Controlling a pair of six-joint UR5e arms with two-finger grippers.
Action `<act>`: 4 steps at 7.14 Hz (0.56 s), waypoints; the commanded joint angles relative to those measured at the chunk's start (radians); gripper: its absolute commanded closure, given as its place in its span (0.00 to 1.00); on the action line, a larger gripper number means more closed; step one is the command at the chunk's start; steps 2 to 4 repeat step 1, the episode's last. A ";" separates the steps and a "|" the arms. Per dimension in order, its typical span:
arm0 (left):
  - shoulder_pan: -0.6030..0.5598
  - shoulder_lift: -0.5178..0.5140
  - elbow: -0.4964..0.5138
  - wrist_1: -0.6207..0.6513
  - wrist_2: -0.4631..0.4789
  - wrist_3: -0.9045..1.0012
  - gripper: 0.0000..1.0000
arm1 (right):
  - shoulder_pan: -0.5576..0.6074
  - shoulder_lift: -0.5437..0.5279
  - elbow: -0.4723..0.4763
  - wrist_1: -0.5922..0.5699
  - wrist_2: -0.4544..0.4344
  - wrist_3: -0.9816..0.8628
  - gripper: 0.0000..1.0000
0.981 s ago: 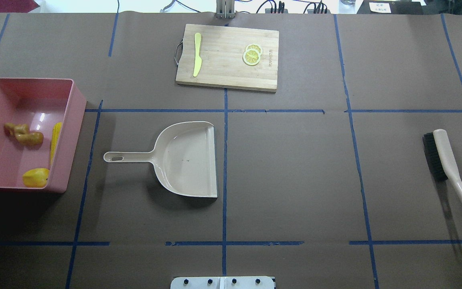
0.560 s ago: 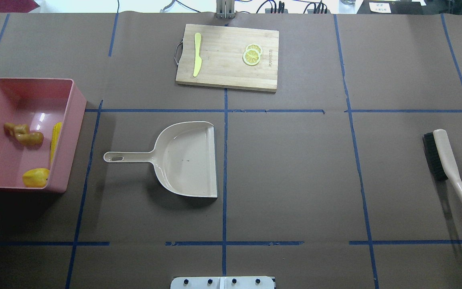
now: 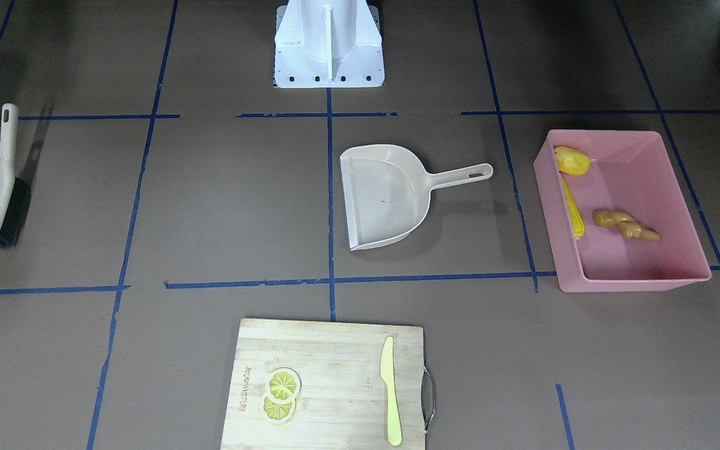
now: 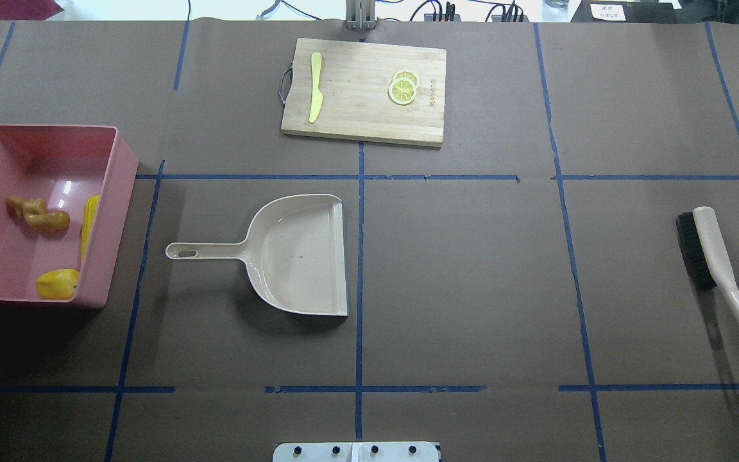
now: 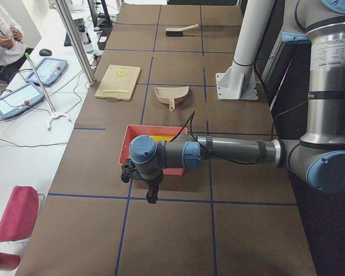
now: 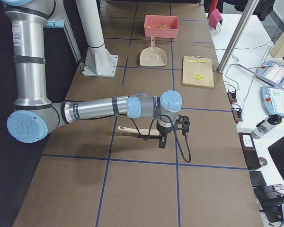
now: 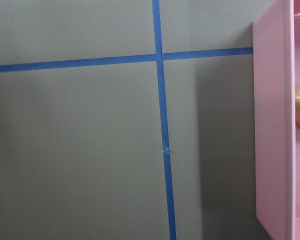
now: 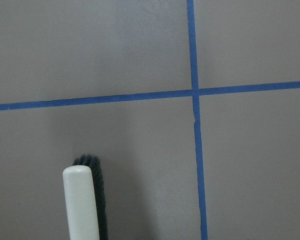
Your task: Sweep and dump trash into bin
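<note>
Brown paper covers the whole table (image 4: 472, 289), with blue tape (image 4: 360, 256) marking it into squares. Going from the robot's side outward, the first row has three things. On the robot's left is the bin (image 4: 120, 205), a big pink rectangular tub with sloped walls and a rim. All the trash is in it, three toy foods:
- one long yellow corn cob (image 4: 89, 224), lying along the wall nearest the dustpan
- one stubby yellow potato-like lump (image 4: 57, 283), in the corner closest to the robot
- one knobbly tan ginger root (image 4: 39, 215), out on the floor of the tub, beside the cob

One beige dustpan (image 4: 302, 256) lies flat in the middle with nothing in it, its handle pointing at the bin. One brush (image 4: 716, 269) with black bristles is way off on the right.

The left tool (image 5: 152, 194) hangs over the table just beside the bin, and the right tool (image 6: 161, 142) hangs near the brush's bristle end. Only the side cameras catch them, so I can't tell if either is wide or narrow.

Farthest out is one wooden cutting board (image 4: 363, 115), with one pale yellow-green knife (image 4: 315, 86) and two overlapping lemon slices (image 4: 403, 88) on it.
</note>
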 commanded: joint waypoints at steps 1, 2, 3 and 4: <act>0.000 -0.013 -0.013 0.001 0.007 0.004 0.00 | 0.000 -0.014 0.002 0.001 0.004 -0.001 0.00; 0.000 -0.013 -0.013 0.001 0.007 0.004 0.00 | 0.000 -0.014 0.002 0.001 0.004 -0.001 0.00; 0.000 -0.013 -0.013 0.001 0.007 0.004 0.00 | 0.000 -0.014 0.002 0.001 0.004 -0.001 0.00; 0.000 -0.013 -0.013 0.001 0.007 0.004 0.00 | 0.000 -0.014 0.002 0.001 0.004 -0.001 0.00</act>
